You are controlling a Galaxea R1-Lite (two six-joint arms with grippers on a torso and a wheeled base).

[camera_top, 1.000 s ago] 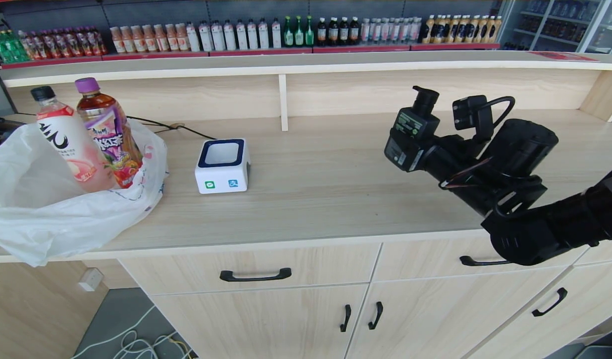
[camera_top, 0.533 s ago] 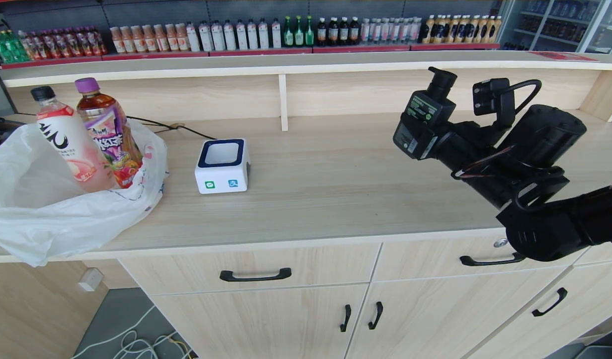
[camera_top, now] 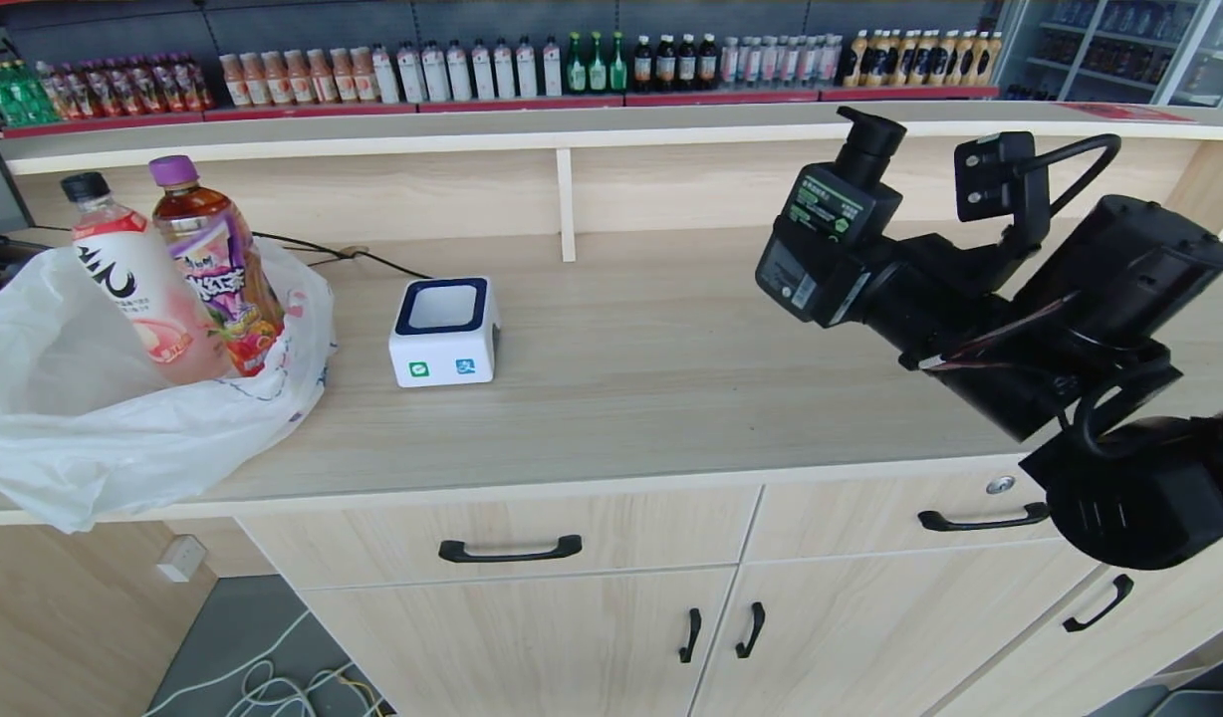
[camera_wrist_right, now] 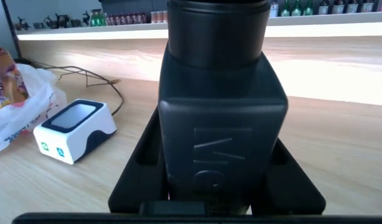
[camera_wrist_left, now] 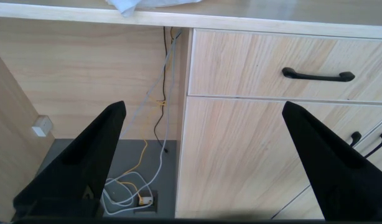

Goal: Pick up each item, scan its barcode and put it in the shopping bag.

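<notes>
Right jaws clenched on a black square-bodied bottle (camera_top: 821, 239), held above the surface (camera_top: 671, 398) at 3 o'clock from the barcode scanner (camera_top: 444, 331). Its long axis is tilted, round cap aimed up toward 1 o'clock, base toward 7. Shopping bag (camera_top: 94, 428) at 9 o'clock from the scanner with two drink bottles (camera_top: 218, 269) leaning inside; left jaws released, spread wide before the cabinet front (camera_wrist_left: 241, 143).
</notes>
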